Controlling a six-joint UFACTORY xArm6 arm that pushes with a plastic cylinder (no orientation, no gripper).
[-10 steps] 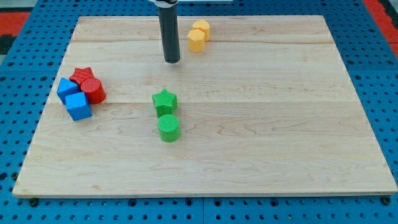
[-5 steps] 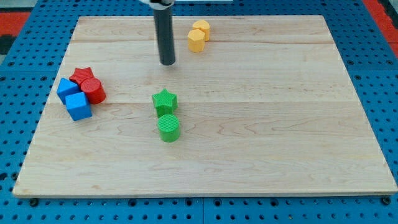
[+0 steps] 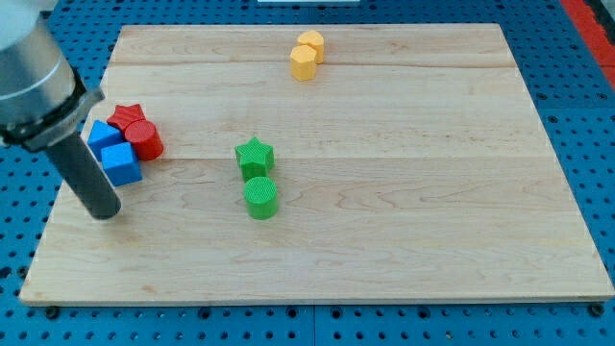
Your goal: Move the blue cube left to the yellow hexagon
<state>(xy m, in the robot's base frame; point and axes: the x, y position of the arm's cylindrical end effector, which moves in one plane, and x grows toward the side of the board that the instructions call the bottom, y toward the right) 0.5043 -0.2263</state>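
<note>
The blue cube lies at the view's left side of the board, in a tight cluster with a second blue block, a red star and a red cylinder. The yellow hexagon sits near the view's top centre, touching a yellow heart just above it. My tip rests on the board just below and left of the blue cube, a short gap away from it. The rod rises up-left from there and covers part of the second blue block's left side.
A green star and a green cylinder stand together near the board's centre, between the blue cluster and the right half. The wooden board lies on a blue pegboard table.
My tip has swept from the view's top centre, left of the yellow blocks, down to the left edge below the blue cube. No block has moved.
</note>
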